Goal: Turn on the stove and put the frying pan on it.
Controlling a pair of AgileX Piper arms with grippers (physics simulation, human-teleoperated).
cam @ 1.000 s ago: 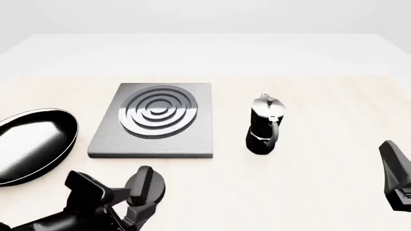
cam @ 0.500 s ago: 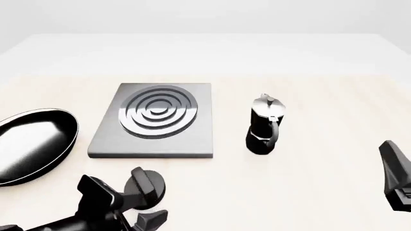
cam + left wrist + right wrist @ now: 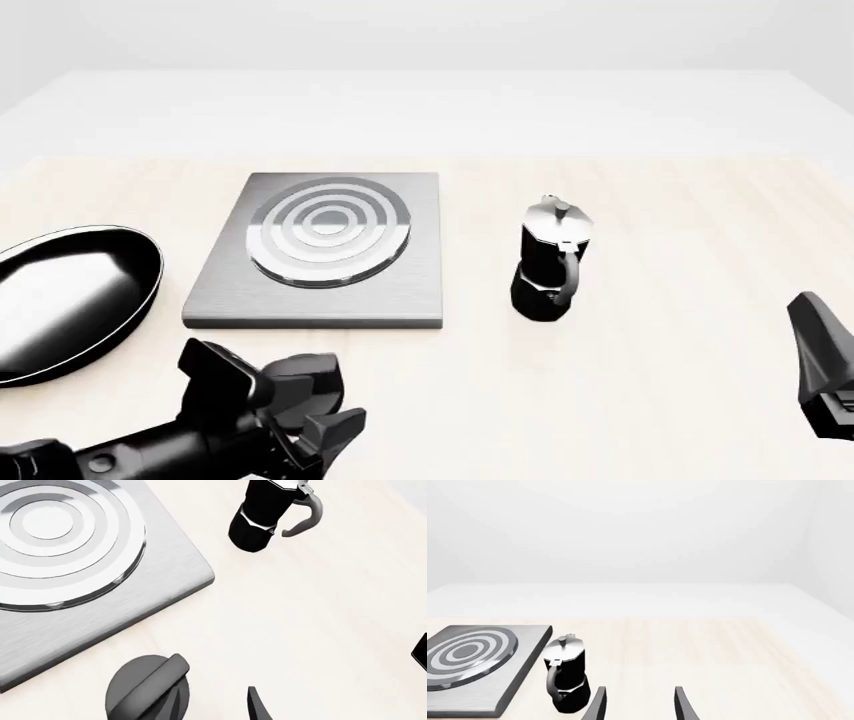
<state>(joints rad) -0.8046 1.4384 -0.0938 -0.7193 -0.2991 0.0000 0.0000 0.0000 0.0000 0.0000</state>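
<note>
The stove (image 3: 320, 250) is a grey square plate with pale concentric rings, left of the table's centre, also seen as stove (image 3: 73, 555). The glossy black frying pan (image 3: 67, 300) lies on the table to its left, apart from it. My left gripper (image 3: 314, 412) hovers low by the stove's near edge, open, beside the small black knob (image 3: 150, 687). One fingertip (image 3: 257, 707) shows to the side of the knob, and nothing is held. My right gripper (image 3: 640, 707) hangs open and empty at the near right (image 3: 821, 375).
A black-and-silver moka pot (image 3: 550, 260) stands upright to the right of the stove, its handle facing the near side; it also shows as moka pot (image 3: 566, 677). Bare pale tabletop (image 3: 667, 200) stretches behind and to the right.
My left gripper has shifted right and forward over the knob, now mostly covering it in the front view. The stove's rings look brighter than before. The right arm, pan and pot have not moved.
</note>
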